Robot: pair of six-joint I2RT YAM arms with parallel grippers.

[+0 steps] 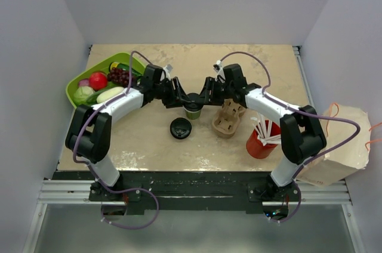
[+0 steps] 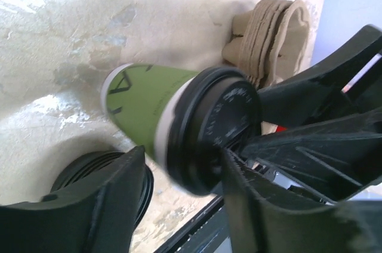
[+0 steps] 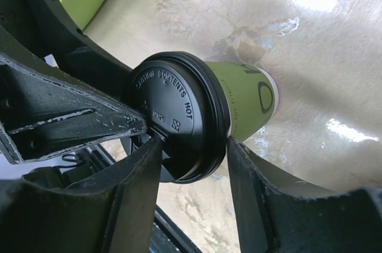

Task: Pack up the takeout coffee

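Green takeout coffee [image 1: 192, 111] stands between the claws: right claw [image 3: 192, 145] is closing on its lid [image 3: 173, 116], left claw [image 2: 182, 163] unclear.

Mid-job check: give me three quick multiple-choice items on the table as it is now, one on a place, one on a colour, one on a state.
1. The loose black lid lies:
A in the green tray
B on the table, on the arm-base side of the green cup
C in the cardboard carrier

2. The straw cup is:
A red
B blue
C yellow

3. The green cup is:
A uncapped
B upright with a fitted lid
C lying on its side

Answers:
1 B, the top view shows the lid flat on bare table just below the cup.
2 A, its wall is red under the white straws.
3 B, both wrist views show the lid seated on the rim.
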